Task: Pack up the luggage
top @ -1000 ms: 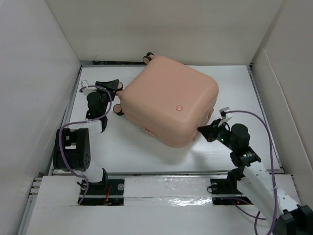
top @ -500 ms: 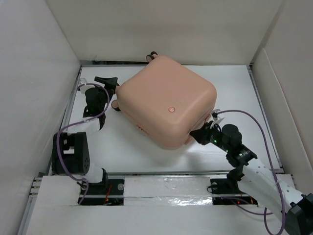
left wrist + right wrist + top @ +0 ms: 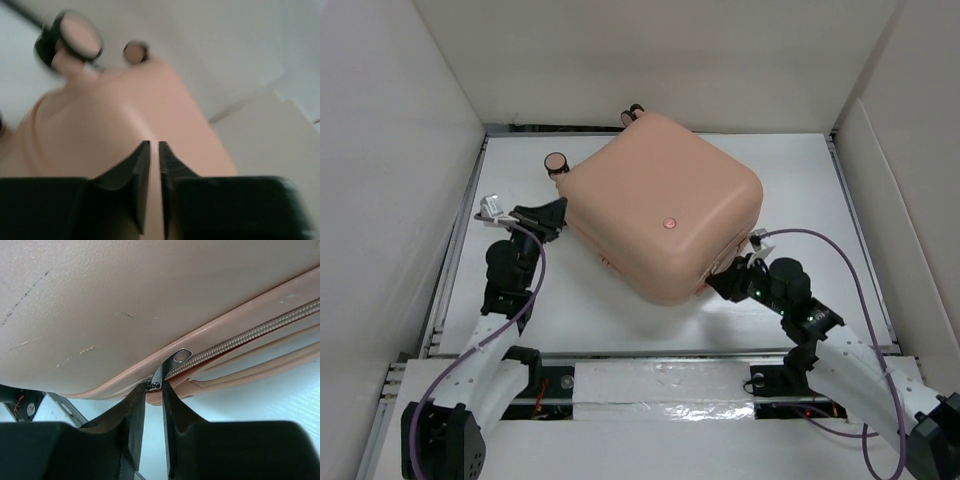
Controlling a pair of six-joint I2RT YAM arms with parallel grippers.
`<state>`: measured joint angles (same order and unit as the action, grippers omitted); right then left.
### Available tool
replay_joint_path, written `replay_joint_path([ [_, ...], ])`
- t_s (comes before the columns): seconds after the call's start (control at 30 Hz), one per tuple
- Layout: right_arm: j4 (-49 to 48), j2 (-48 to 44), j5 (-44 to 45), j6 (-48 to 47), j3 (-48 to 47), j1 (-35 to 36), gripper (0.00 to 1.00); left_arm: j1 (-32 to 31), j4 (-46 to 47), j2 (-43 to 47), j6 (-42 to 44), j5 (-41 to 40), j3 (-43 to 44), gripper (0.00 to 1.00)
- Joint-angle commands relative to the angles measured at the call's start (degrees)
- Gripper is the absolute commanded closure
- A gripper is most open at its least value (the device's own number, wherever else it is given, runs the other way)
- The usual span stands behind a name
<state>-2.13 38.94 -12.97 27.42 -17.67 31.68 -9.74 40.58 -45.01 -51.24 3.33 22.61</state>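
At five o'clock the right gripper (image 3: 154,389), part open around the zipper pull (image 3: 174,362), has drawn toward seven o'clock, so zipping shut looks underway. At nine, the left gripper (image 3: 550,214), pinched empty, has risen beside the luggage (image 3: 660,200), mid-table, lid down.

Both arms had black joint housings and white link sections. A purple cable (image 3: 537,275) looped along the left arm (image 3: 503,280), and another arched over the right arm (image 3: 845,350). The left gripper (image 3: 556,210) and right gripper (image 3: 716,283) were matte black, each with a small white fitting behind it. Their fingers (image 3: 131,172) were smooth black wedges on blocky bases, tapering to thin tips.
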Motion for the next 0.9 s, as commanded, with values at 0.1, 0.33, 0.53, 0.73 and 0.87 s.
replay_joint_path([
  [0.1,-0.5,-3.87,6.01,0.44,1.5,0.84,0.58,-0.02,-11.39,8.36,8.17,8.87,-5.47,1.0],
  [0.33,-8.32,0.69,6.73,-0.09,1.15,0.84,0.64,-0.02,-12.1,8.8,12.38,19.51,-11.62,1.0],
  [0.53,-3.44,2.99,4.8,-0.96,-1.4,0.84,0.64,-1.06,-13.16,11.7,15.65,25.58,-16.1,1.0],
  [0.73,-4.7,-7.11,4.19,1.75,5.08,0.84,0.89,-26.57,-12.54,5.21,18.9,8.75,-14.0,1.0],
  [0.87,-3.59,-7.04,1.46,-0.25,4.49,0.84,0.72,-40.32,-12.72,2.22,17.67,-6.3,-12.77,1.0],
])
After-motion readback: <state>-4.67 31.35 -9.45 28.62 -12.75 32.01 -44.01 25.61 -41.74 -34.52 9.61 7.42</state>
